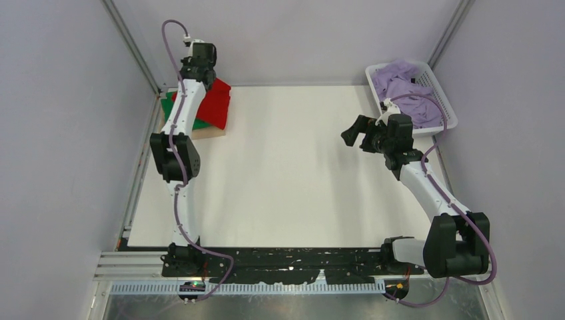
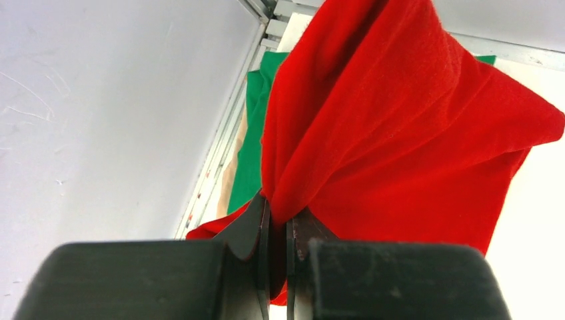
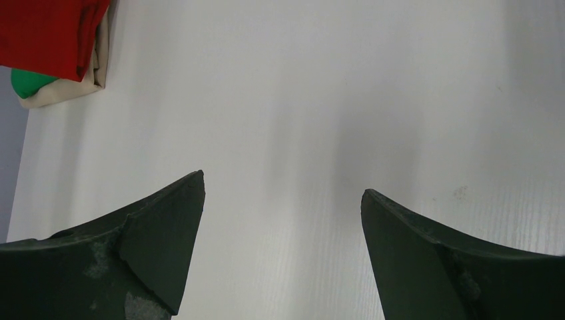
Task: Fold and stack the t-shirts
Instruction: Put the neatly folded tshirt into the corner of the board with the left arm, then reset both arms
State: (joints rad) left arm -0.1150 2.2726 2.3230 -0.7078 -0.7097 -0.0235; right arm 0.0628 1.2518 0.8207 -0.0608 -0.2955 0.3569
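Now your left gripper (image 2: 278,219) is pinched nearly shut on a gathered fold of the red t-shirt (image 2: 400,133), above the green t-shirt (image 2: 253,140) and beige t-shirt (image 3: 60,93) at the table's (image 3: 333,100) far left corner. Your right gripper (image 3: 283,200) gapes wide above the table, holding nothing. Lavender t-shirts (image 1: 400,83) lie in the basket (image 1: 448,110).

My white table (image 1: 293,173) fills the middle of the top view. At upper right my white plastic mesh basket (image 1: 443,95) sits on its far corner. Pale grey walls (image 1: 60,133) close both sides, aluminium posts (image 1: 133,47) slant in the upper corners, and a slotted rail (image 1: 266,288) runs along the bottom
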